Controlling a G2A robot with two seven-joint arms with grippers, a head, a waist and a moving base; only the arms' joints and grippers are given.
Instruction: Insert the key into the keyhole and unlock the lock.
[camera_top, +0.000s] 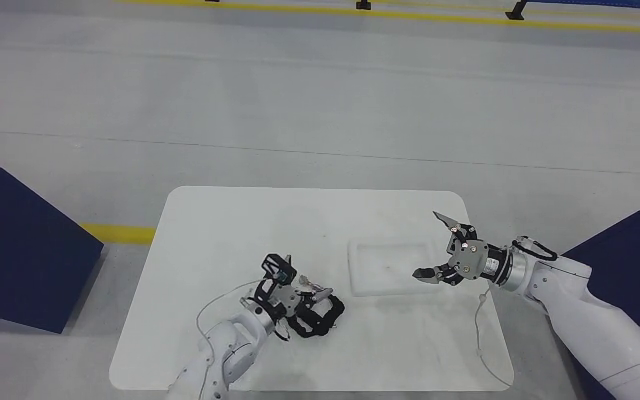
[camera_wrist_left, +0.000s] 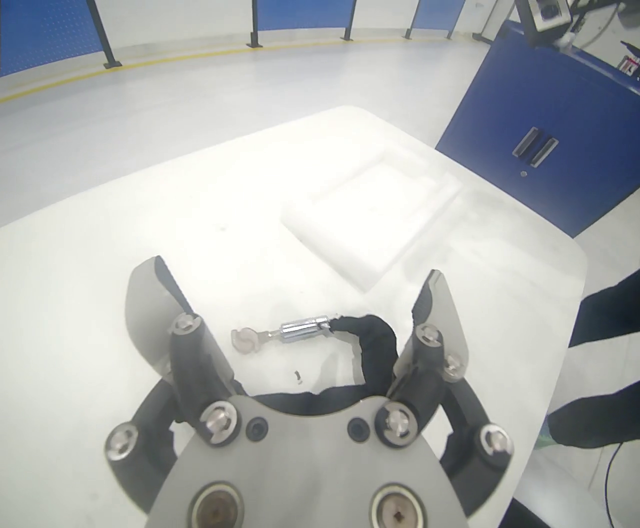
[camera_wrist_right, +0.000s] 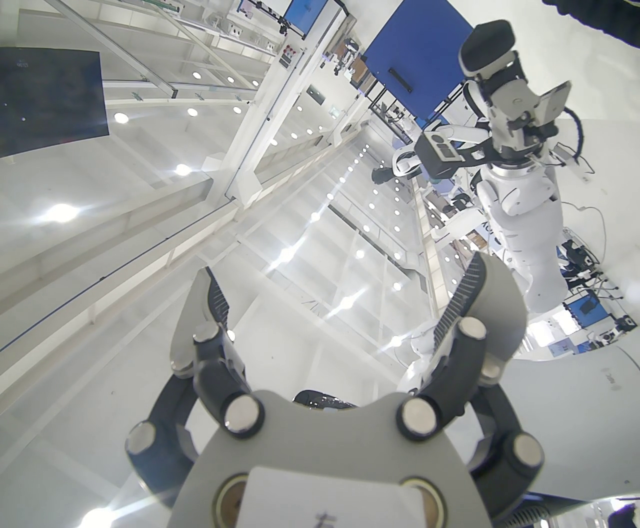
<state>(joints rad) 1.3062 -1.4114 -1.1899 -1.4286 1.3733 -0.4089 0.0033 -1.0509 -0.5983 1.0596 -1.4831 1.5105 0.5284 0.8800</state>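
A black sleeved cable lock (camera_wrist_left: 372, 347) lies on the white table (camera_wrist_left: 100, 260), with a chrome cylinder (camera_wrist_left: 300, 330) at its end. The silver key (camera_wrist_left: 245, 341) sits in that cylinder's end, its head sticking out. My left gripper (camera_wrist_left: 295, 287) is open low over the table, with the lock between its fingers and the black loop close to one finger. In the top view this gripper (camera_top: 308, 298) and the lock (camera_top: 322, 316) are near the table's front left. My right gripper (camera_top: 426, 244) hangs open and holds nothing above the table's right side; in its own view the gripper (camera_wrist_right: 342, 272) points up at the ceiling.
A shallow white tray (camera_top: 385, 265) rests on the table between the two arms, also seen as the tray (camera_wrist_left: 375, 210) beyond the lock. Blue cabinets stand off the table's left (camera_top: 40, 260) and right (camera_top: 615, 240). A thin cable (camera_top: 480, 330) trails under the right arm.
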